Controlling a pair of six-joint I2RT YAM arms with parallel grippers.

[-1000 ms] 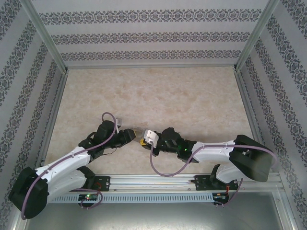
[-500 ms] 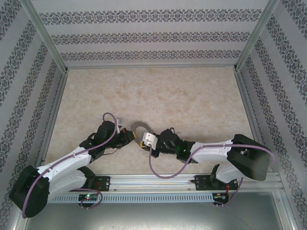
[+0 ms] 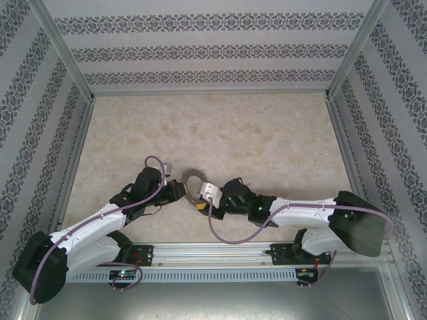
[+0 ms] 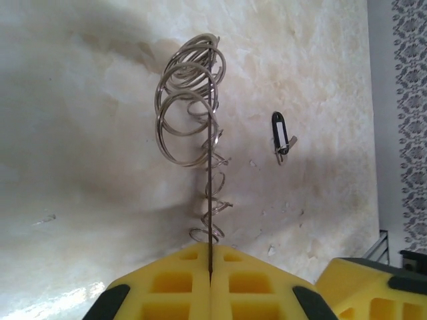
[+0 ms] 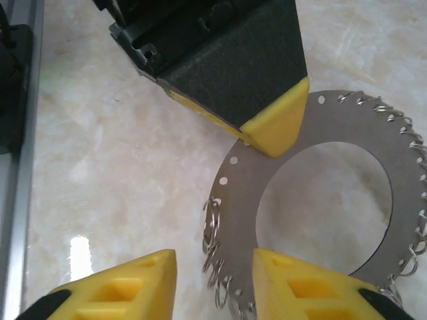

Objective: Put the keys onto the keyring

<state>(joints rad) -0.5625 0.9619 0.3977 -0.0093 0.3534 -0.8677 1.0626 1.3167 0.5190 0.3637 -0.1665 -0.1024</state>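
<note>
The keyring is a flat grey ring fringed with wire loops, held up off the table between the two arms. My left gripper is shut on its rim. In the left wrist view the keyring shows edge-on, clamped between the yellow fingers of the left gripper. My right gripper is open, its fingers either side of the keyring's looped rim without touching it. The left fingertips pinch the rim above. The key, small with a dark oval head, lies on the table beyond.
The marble-patterned table is boxed in by patterned walls and metal frame posts. An aluminium rail runs along the near edge, some way from my right gripper.
My left gripper closed on the keyring's rim and my right gripper opened and let it go. The ring now shows between the arms.
</note>
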